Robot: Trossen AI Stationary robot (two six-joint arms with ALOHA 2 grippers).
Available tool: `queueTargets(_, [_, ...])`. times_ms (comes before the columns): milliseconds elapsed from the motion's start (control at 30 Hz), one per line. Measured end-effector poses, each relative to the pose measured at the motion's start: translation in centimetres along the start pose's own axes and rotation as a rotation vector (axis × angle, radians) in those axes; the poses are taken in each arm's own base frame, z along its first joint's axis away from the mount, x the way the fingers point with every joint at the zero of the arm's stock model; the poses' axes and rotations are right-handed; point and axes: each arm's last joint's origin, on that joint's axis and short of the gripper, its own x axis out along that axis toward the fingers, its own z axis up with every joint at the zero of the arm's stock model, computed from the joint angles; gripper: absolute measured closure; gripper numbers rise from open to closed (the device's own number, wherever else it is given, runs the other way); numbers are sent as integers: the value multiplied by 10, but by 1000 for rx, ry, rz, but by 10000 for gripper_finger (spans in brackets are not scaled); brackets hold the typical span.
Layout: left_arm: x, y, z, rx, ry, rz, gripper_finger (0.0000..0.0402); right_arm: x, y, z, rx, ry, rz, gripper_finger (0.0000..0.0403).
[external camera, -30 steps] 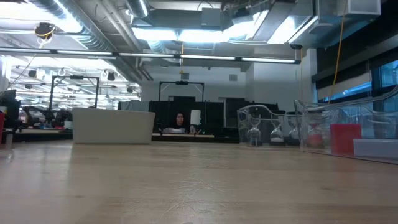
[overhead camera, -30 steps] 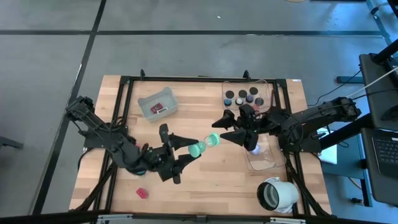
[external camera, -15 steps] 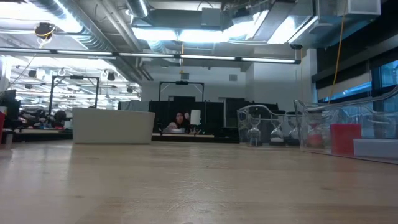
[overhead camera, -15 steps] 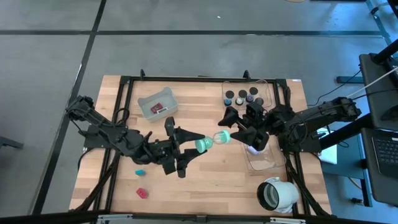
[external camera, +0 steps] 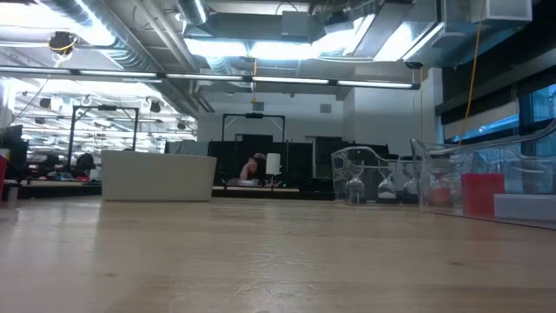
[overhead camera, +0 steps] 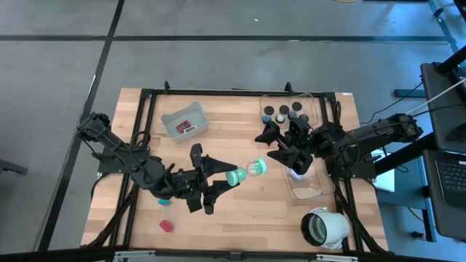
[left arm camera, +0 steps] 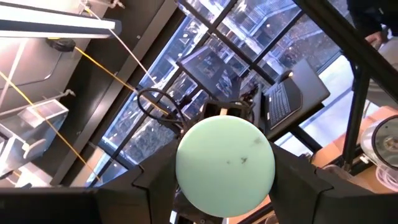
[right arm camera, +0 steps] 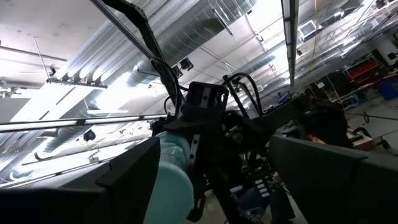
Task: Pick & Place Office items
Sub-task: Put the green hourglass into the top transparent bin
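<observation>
A teal office item [overhead camera: 234, 175], smooth w/ a round flat end and a paler, clear-looking tip toward the right arm, is held up above mid-table, clamped by the left gripper [overhead camera: 220, 177], whose fingers close on it from both sides. In the left wrist view the item's [left arm camera: 225, 165] end fills the gap between the dark fingers [left arm camera: 152, 177] as a pale green disc. The right gripper [overhead camera: 277, 148] sits just beside the item's far end w/ jaws spread, not holding anything; in the right wrist view the teal item [right arm camera: 169, 180] shows next to one of its fingers [right arm camera: 127, 180]. Around: a small red block [overhead camera: 167, 225] lies on the wood near the front-left edge, and a teal bit [overhead camera: 163, 199] peeks from under the left arm. A grey tray [overhead camera: 172, 121] at the back holds a red piece [overhead camera: 183, 127]. A clear tray [overhead camera: 311, 107] back-right holds several black round caps [overhead camera: 280, 114]. A 2nd clear tray [overhead camera: 309, 189] lies under the right arm, and a big white hollow cylinder [overhead camera: 322, 226] lies at front-right. Table [overhead camera: 240, 211] is light wood planks in a black frame.
</observation>
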Motion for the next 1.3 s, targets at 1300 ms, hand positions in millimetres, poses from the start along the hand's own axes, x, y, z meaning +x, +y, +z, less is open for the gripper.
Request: queueTargets(1300, [24,17,-26,-21,54,34,202,0,2,-5,0,83,79,136])
